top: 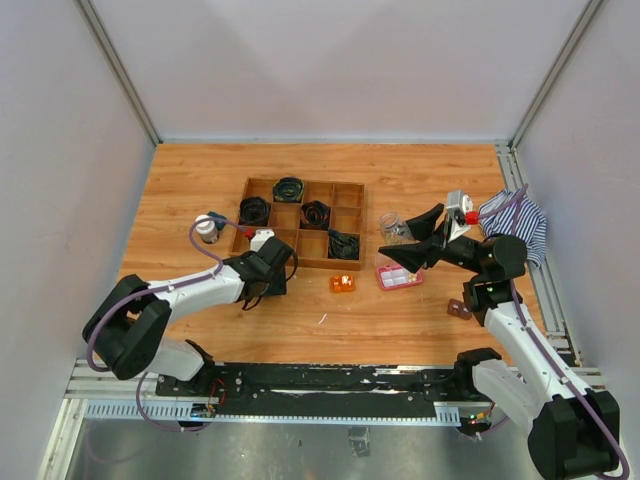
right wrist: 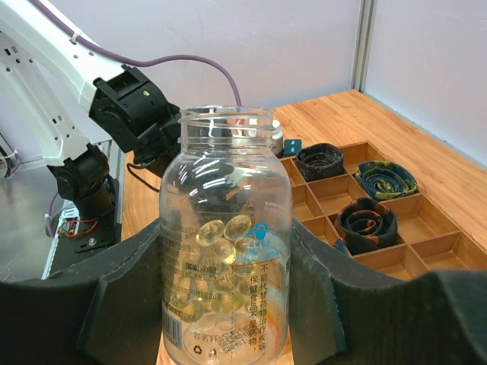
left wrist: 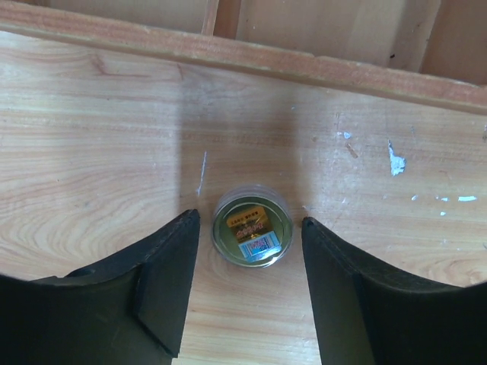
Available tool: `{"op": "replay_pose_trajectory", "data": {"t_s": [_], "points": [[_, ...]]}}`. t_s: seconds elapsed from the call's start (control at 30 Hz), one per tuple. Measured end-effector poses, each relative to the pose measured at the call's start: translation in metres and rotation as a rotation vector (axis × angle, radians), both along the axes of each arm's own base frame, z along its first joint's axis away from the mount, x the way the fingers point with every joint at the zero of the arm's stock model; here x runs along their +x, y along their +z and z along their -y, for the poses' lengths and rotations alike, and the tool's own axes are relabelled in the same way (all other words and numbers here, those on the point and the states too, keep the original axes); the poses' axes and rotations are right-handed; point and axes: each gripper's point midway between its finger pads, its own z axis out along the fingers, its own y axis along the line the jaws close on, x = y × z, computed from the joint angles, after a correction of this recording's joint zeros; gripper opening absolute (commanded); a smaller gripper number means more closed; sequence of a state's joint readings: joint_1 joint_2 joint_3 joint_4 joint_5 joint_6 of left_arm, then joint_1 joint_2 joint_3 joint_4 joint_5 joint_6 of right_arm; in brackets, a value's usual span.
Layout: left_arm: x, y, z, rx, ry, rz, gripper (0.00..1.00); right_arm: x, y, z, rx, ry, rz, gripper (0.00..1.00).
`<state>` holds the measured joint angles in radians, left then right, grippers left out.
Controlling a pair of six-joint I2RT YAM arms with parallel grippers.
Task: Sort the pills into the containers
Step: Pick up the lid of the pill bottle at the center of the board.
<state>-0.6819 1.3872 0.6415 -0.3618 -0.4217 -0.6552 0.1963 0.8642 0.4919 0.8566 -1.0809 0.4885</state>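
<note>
My right gripper [top: 410,240] is shut on the clear vial [right wrist: 225,243]. The vial is upright, uncapped, and holds several yellow softgel pills [right wrist: 227,228]; both pads press its sides. From above the vial [top: 392,227] is just left of the fingers. The flat pink box [top: 398,276] lies just in front of it. The white bottle with a white cap [top: 207,228] stands left of the wooden tray. My left gripper [left wrist: 251,218] is open and low over the table. A round clear lid with a yellow label [left wrist: 252,235] lies flat between its fingertips, untouched. From above, this gripper [top: 272,262] is at the tray's front left corner.
The wooden compartment tray [top: 350,190] with black coils sits at centre; its front rail [left wrist: 251,57] is just beyond my left fingers. A small orange block [top: 343,283] lies before the tray. A small brown piece [top: 459,309] and striped cloth [top: 518,216] lie to the right.
</note>
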Motion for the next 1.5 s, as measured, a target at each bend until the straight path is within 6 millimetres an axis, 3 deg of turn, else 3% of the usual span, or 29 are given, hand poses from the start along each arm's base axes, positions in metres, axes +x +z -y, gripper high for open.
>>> {"op": "replay_pose_trajectory", "data": {"t_s": [0.13, 0.3, 0.57, 0.77, 0.97, 1.07, 1.23, 1.33, 1.5], "points": [[0.004, 0.000, 0.003, 0.002, 0.001, 0.003, 0.52, 0.000, 0.000, 0.000, 0.000, 0.000, -0.001, 0.01], [0.006, 0.000, 0.004, -0.003, 0.001, 0.008, 0.51, 0.000, 0.000, 0.000, 0.000, 0.000, 0.000, 0.01], [0.005, 0.001, 0.006, -0.012, -0.005, 0.005, 0.23, 0.000, 0.000, 0.000, -0.003, -0.001, 0.005, 0.01], [-0.010, 0.009, 0.019, -0.129, -0.069, -0.004, 0.19, -0.002, -0.003, -0.001, -0.023, 0.013, 0.034, 0.01], [-0.022, 0.081, 0.074, -0.562, -0.262, 0.196, 0.19, -0.011, -0.014, -0.003, -0.086, 0.081, 0.079, 0.01], [-0.034, 0.136, 0.102, -0.833, -0.392, 0.342, 0.19, -0.016, -0.016, -0.004, -0.144, 0.135, 0.082, 0.01], [-0.051, 0.215, 0.128, -1.123, -0.566, 0.504, 0.19, -0.027, -0.003, -0.007, -0.220, 0.205, 0.170, 0.01], [-0.061, 0.247, 0.137, -1.233, -0.659, 0.555, 0.19, -0.033, -0.016, -0.009, -0.244, 0.236, 0.150, 0.01], [-0.065, 0.271, 0.150, -1.289, -0.744, 0.576, 0.19, -0.044, -0.037, -0.020, -0.280, 0.303, 0.095, 0.01]]}}
